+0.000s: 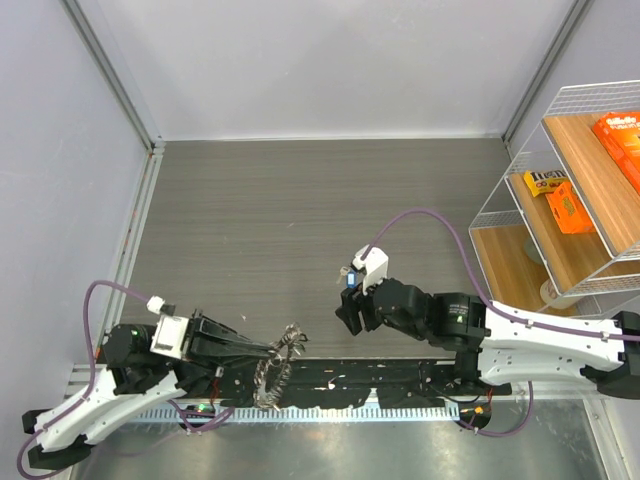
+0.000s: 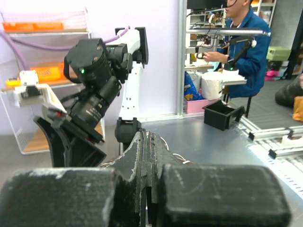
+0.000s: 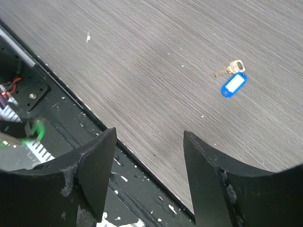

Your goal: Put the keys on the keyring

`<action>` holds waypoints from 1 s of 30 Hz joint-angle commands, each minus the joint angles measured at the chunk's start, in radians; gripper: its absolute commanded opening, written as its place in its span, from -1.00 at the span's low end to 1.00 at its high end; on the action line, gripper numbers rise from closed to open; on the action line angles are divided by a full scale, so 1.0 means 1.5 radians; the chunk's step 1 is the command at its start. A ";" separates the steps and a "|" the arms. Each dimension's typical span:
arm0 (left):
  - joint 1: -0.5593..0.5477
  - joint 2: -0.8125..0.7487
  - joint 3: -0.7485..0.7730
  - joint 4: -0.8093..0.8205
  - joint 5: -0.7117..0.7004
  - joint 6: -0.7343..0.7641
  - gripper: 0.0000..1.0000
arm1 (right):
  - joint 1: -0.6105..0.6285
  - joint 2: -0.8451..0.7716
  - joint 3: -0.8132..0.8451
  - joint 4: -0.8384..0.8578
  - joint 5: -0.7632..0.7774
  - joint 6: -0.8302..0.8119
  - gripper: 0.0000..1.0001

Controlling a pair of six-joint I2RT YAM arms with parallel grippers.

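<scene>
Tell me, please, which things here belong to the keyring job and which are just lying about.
Job: keyring, clamped in the left gripper; blue-tagged key on the table; open right gripper.
Lying about: wire shelf; orange boxes; black bin.

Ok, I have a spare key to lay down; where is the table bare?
Bare: the wide grey table between the back wall and the two hands, across to the wire shelf. Crowded: the near edge, where the left hand holds the keyring beside the open right hand; a blue-tagged key lies just beyond it.
</scene>
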 commanded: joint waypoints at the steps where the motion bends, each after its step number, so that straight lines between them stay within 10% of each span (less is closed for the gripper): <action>1: 0.000 -0.017 -0.011 0.087 0.034 0.126 -1.00 | -0.027 -0.009 -0.019 0.004 0.022 0.058 0.29; 30: 0.000 -0.059 -0.082 0.171 -0.028 0.235 -1.00 | -0.306 0.412 0.051 0.224 -0.090 -0.029 -0.02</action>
